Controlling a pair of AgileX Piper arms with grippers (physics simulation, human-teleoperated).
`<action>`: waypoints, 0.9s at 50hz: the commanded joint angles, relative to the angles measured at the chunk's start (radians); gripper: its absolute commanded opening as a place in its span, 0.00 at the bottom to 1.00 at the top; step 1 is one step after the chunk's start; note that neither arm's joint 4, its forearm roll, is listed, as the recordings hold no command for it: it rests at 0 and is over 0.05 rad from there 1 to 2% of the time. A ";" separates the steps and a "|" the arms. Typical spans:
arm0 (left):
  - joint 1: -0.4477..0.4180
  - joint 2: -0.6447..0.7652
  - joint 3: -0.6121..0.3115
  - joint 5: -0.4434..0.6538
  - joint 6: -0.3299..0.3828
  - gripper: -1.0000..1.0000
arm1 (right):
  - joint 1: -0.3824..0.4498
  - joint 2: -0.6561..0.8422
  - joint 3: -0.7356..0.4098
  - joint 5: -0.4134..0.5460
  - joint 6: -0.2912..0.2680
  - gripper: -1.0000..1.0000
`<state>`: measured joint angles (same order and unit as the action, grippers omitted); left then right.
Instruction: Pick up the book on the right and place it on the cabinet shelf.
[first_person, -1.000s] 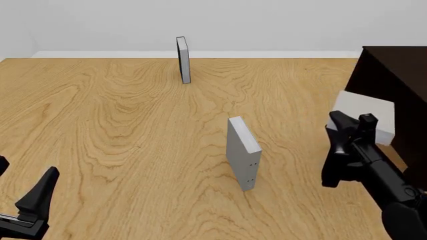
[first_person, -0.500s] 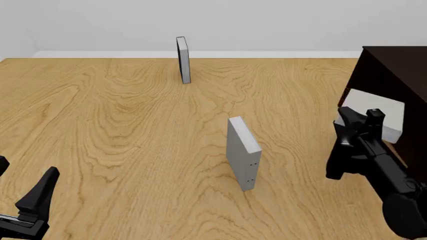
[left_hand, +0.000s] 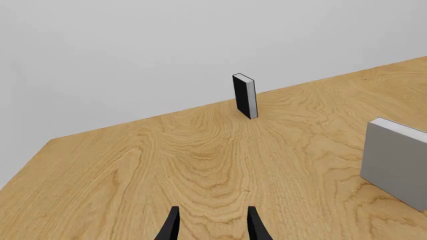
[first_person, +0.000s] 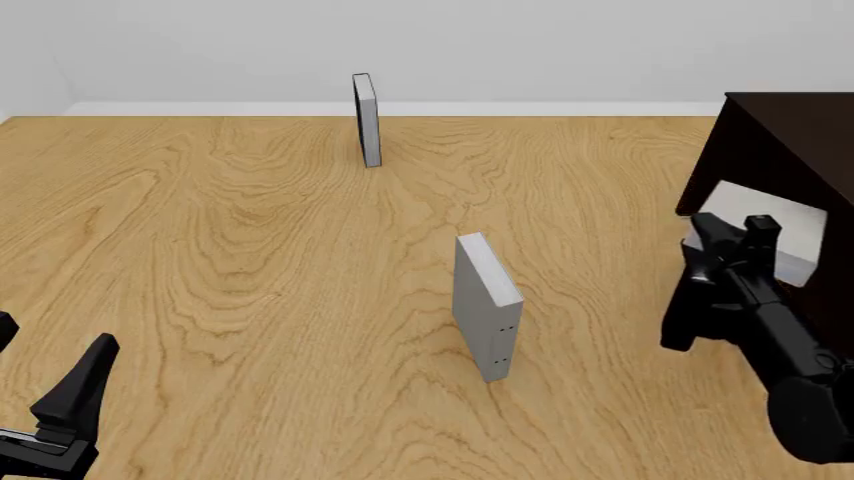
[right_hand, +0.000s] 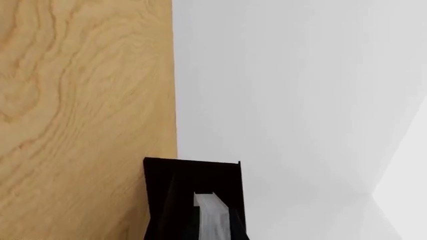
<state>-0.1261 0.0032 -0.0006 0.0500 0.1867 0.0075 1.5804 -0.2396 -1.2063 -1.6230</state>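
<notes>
The book (first_person: 771, 228), a plain light-grey slab, is held by my right gripper (first_person: 731, 240), which is shut on it at the table's right side. It is part-way inside the dark opening of the very dark brown cabinet (first_person: 787, 140); I cannot tell whether it touches the cabinet shelf. The right wrist view shows the book as a pale strip (right_hand: 211, 215) between dark shapes. My left gripper (first_person: 40, 362) hangs open and holds nothing at the near left; its fingers (left_hand: 172, 226) show in the left wrist view.
A grey book with small dark dots (first_person: 483, 305) stands upright mid-table, also visible in the left wrist view (left_hand: 397, 167). A thin book with a dark side (first_person: 366, 118) stands at the far edge and also shows in that view (left_hand: 245, 96). Wooden table (first_person: 240, 250) all around.
My right gripper has carried the book to the right and farther away, deeper into the cabinet opening. The left arm and both standing books have not moved.
</notes>
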 joint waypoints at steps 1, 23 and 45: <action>0.000 0.000 0.000 0.000 0.001 1.00 | -0.030 0.006 -0.014 -0.014 0.018 0.00; 0.002 0.001 0.000 0.001 0.007 1.00 | -0.067 0.060 -0.054 -0.014 0.006 0.00; 0.004 0.001 0.000 0.002 0.010 1.00 | -0.092 0.122 -0.122 -0.014 0.003 0.00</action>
<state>-0.1229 0.0045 -0.0005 0.0514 0.1949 -0.0744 1.6868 -0.3293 -1.2064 -1.6407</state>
